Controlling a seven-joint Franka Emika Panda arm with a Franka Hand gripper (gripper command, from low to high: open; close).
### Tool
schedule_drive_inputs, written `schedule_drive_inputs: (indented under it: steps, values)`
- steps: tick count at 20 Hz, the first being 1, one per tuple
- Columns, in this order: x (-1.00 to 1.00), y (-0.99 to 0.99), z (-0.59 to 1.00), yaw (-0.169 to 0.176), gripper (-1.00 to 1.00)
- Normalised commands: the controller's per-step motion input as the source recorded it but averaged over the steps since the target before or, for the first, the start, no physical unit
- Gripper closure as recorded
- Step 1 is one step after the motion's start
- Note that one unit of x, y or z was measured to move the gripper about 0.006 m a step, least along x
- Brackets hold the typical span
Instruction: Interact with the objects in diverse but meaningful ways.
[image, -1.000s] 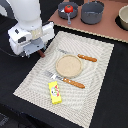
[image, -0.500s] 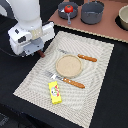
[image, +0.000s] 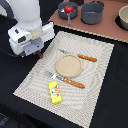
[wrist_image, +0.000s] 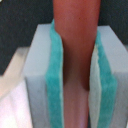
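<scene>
a reddish-brown stick (wrist_image: 74, 55) sat clamped between my teal-padded jaws, filling the wrist view. the yellow packet (image: 55, 92) lay on the striped placemat (image: 95, 65) near the round plate (image: 67, 64). the red ball (image: 68, 9) rested in a grey pot (image: 73, 14) on the bench, well apart.

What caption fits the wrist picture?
Close-up: the claw with teal pads shut on a reddish-brown stick.

round tan plate (image: 68, 64) on striped placemat (image: 97, 62), wooden-handled cutlery (image: 71, 82) either side, grey pots (image: 92, 11) behind, perhaps metal
</scene>
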Motion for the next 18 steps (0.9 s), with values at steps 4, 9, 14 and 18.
schedule_drive_inputs:
  steps: [4,9,14,18]
  values:
    - [-0.24,0.28,1.0,0.008,1.0]
    - [-0.1,0.54,0.93,0.052,1.0]
    - [-0.02,0.77,0.7,0.085,1.0]
    - [0.0,0.8,0.56,0.09,1.0]
